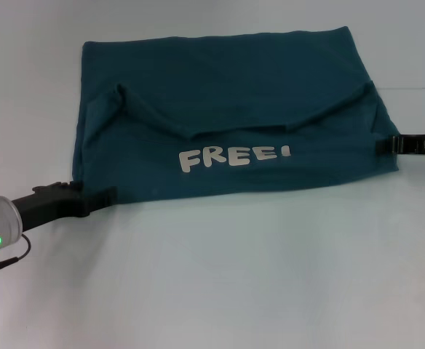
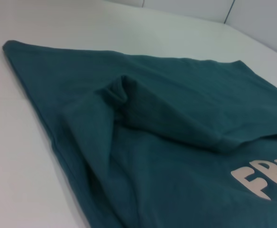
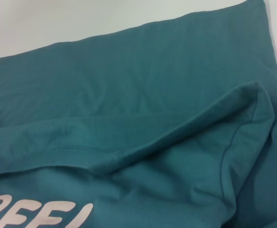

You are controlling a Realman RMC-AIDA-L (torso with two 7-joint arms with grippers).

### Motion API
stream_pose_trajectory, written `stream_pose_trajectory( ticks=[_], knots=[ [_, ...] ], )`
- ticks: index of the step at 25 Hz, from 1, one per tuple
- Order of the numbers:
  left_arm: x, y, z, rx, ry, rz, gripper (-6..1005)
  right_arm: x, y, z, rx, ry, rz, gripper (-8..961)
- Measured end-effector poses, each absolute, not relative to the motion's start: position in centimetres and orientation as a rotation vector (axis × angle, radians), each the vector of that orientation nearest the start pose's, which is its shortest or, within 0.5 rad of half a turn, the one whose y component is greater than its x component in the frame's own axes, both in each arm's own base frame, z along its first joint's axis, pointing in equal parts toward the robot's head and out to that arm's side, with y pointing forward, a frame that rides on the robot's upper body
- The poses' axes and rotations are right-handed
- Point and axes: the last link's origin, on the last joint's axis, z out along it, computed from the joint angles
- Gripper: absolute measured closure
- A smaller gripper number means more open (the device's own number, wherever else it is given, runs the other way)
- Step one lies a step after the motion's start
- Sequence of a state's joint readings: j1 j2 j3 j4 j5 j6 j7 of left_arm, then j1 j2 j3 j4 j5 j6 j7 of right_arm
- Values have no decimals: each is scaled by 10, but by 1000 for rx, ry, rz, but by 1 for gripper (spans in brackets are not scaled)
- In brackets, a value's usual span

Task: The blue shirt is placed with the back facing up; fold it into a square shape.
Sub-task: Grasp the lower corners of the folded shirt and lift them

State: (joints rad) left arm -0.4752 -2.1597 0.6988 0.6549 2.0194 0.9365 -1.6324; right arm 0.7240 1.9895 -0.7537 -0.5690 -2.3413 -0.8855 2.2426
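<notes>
- The blue shirt lies across the upper middle of the head view on the white table, already folded into a wide rectangle, with the cream "FREE!" lettering showing on a turned-over lower panel.
- My left end effector sits at the shirt's lower left corner, low to the table and touching the hem; I cannot tell whether its fingers are pinching cloth or merely resting there.
- My right end effector is at the right edge, mid-height, against the fabric; its grip is equally unreadable.
- I judge both are placed at opposite edges so the cloth stays taut and the next fold comes over evenly.
- Both wrist views show a folded-in sleeve raising diagonal ridges, which could bunch up.
</notes>
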Motion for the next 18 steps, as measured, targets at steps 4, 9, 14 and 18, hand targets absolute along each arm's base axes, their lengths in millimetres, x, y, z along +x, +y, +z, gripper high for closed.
stream_pose_trajectory(
  ticks=[4,9,14,18],
  knots=[
    [-327,359,-18,-2147,-1104,-407,200,300,431,31,-2027,1365,243,943],
    [-327,360,-18,-2143,-1102,-406,200,301,431,29,-2026,1371,239,943],
    [-329,362,-10,-2119,-1087,-401,201,302,430,28,-2026,1373,234,943],
    [-332,360,-9,-2115,-1088,-389,202,303,429,28,-2026,1379,232,944]
  ],
)
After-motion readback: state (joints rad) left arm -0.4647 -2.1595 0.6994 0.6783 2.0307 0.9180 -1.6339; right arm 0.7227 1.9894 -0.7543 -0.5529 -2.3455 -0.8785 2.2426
